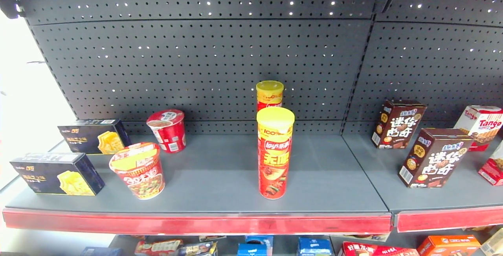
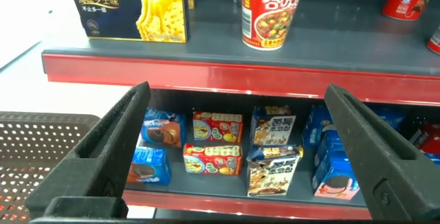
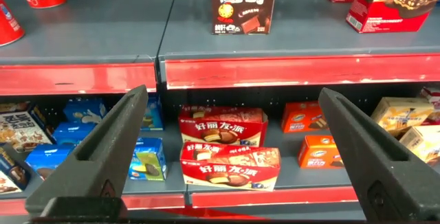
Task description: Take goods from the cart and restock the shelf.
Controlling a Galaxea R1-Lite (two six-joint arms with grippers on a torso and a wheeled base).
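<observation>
The left end effector (image 2: 237, 159) is released, its two black fingers (image 2: 103, 152) spread wide with nothing between them. It hangs before the grey metal shelf with a red front strip (image 2: 227, 73), level with the tier below. A dark mesh basket (image 2: 34, 148) lies beside one finger. The right end effector (image 3: 234, 159) is likewise spread and empty. It faces the lower tier, where two red cardboard pie boxes (image 3: 223, 124) stand one behind the other, with orange boxes (image 3: 323, 152) near them.

On the shelf, a tall red canister with a yellow lid (image 1: 274, 154) stands upright near the middle. A second canister (image 1: 269, 95) stands behind it, by the black perforated back panel (image 1: 196, 63). To the robot's left are a front red noodle cup (image 1: 138, 169) and a rear red noodle cup (image 1: 167, 130). Farther left are two dark blue cracker boxes (image 1: 59, 173). In the bay to the right stand two brown cartons (image 1: 434, 158), then a red-and-white carton (image 1: 481, 124).
</observation>
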